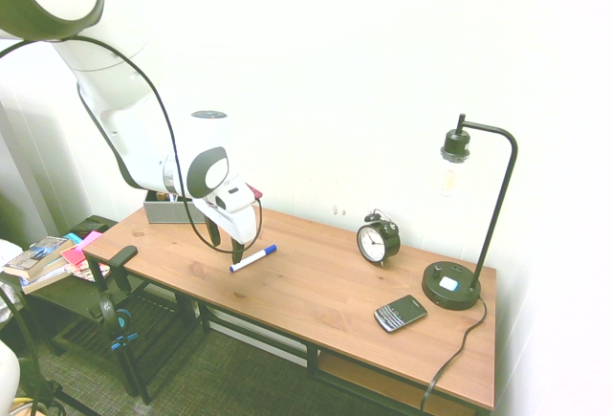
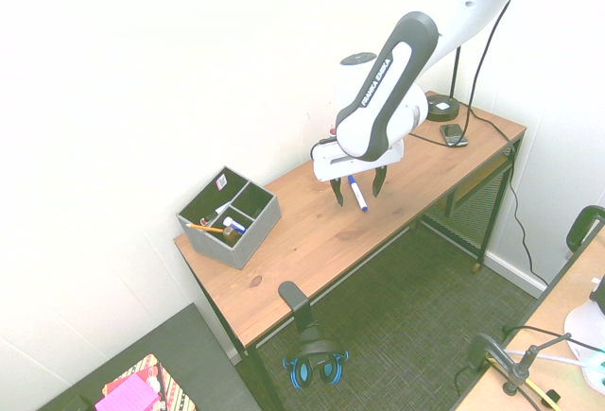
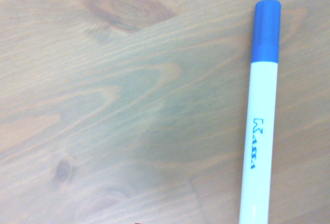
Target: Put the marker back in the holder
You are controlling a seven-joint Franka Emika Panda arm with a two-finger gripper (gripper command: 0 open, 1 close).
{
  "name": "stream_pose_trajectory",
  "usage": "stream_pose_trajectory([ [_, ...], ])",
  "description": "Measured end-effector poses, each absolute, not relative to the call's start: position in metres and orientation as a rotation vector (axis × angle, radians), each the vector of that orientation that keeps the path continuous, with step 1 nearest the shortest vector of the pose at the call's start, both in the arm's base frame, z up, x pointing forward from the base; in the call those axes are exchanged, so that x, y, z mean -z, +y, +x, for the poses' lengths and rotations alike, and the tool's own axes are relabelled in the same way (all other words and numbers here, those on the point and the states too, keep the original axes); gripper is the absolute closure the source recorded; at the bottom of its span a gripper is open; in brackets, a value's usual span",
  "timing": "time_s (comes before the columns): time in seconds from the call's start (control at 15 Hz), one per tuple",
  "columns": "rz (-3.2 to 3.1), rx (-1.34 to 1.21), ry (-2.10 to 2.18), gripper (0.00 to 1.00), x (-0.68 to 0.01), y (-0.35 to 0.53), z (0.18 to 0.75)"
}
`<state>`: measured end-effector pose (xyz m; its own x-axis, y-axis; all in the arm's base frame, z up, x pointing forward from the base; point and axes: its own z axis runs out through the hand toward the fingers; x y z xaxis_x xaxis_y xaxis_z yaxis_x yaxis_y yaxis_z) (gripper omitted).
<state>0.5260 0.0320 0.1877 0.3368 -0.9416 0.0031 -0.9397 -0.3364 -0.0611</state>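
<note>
The marker (image 1: 253, 258) (image 2: 357, 194) (image 3: 260, 131) has a white barrel and a blue cap, and it lies flat on the wooden table toward the table's left half. My gripper (image 1: 226, 244) (image 2: 358, 189) hangs open just above it, fingers pointing down and holding nothing. From the second exterior view the marker shows between the two fingers. The grey holder (image 2: 255, 234) (image 1: 164, 211) stands at the table's left end by the wall, with dark compartments. In the first exterior view the arm partly hides it.
An orange pencil (image 2: 203, 228) and other small items sit in the holder. An alarm clock (image 1: 378, 240), a black phone (image 1: 400, 313) and a black desk lamp (image 1: 451, 287) occupy the table's right half. Books (image 1: 38, 258) lie on a low shelf to the left.
</note>
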Motion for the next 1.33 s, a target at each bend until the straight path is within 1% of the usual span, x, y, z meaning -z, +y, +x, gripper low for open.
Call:
stream_pose_trajectory([
  [0.4, -2.520, 0.037, 1.791, 1.00, -0.159, 0.019, 0.544],
  [0.67, -2.508, 0.042, 1.789, 1.00, -0.158, 0.017, 0.553],
  [1.33, -2.531, 0.059, 1.785, 1.00, -0.157, 0.013, 0.554],
])
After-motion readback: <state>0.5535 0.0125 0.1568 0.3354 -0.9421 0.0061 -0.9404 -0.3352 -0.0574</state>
